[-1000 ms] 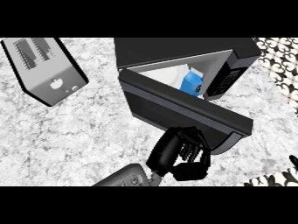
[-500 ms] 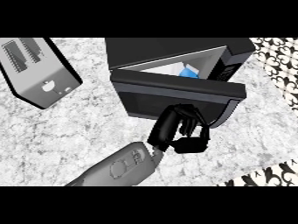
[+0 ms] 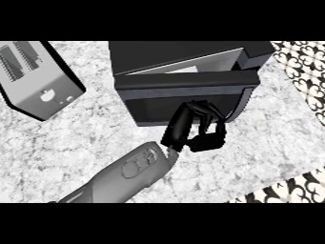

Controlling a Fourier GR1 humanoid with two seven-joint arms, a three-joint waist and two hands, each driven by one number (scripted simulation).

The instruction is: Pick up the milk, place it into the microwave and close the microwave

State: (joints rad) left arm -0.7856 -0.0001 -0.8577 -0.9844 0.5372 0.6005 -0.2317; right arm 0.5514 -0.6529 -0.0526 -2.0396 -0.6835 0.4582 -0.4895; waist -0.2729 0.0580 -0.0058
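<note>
The grey forearm (image 3: 123, 174) is stretching across the counter (image 3: 59, 143) from its near edge, slanting right. The left hand (image 3: 193, 131) is holding nothing, its fingers bent and their tips touching the microwave door (image 3: 186, 93), which lies just beyond it. The door is running left to right, facing the near edge, and is standing only a crack ajar, with the gap widest at its right end. The microwave (image 3: 179, 52) is sitting by the far edge. The milk is not showing; the door is probably hiding it inside.
</note>
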